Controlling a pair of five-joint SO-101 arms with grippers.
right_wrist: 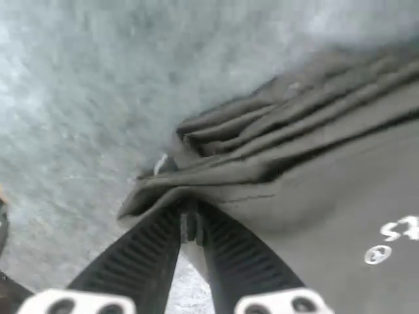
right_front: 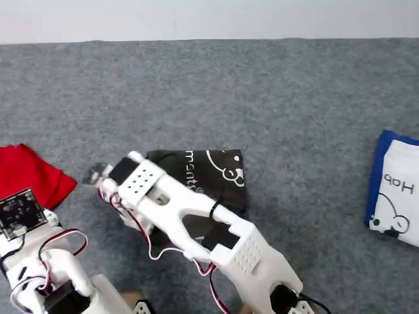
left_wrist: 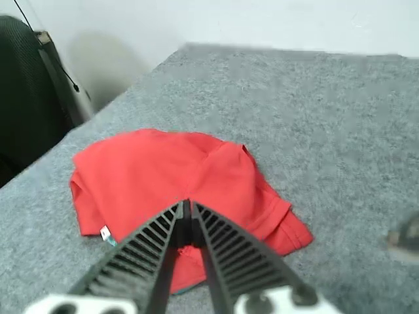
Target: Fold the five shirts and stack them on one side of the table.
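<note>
Black shirt (right_front: 216, 173): partly folded, print up, in the middle of the grey felt table (right_front: 301, 98).
Right gripper (right_wrist: 190, 226): clamped on the black shirt's edge, cloth bunched in pleats at the tips.
Left gripper (left_wrist: 190, 210): fingers pressed together with nothing between them, over the red shirt (left_wrist: 163, 176), which lies crumpled on the left arm's side.
Blue-and-white shirt (right_front: 393, 193): looks folded, at the far right edge.
Handling: light, limp knit. It likely won't hold shape, will drag on the felt, and will sag from a single pinch.
Grip: take the hem or fold edge near a corner, through all layers. A second pinch at the other corner should keep the fold square.
</note>
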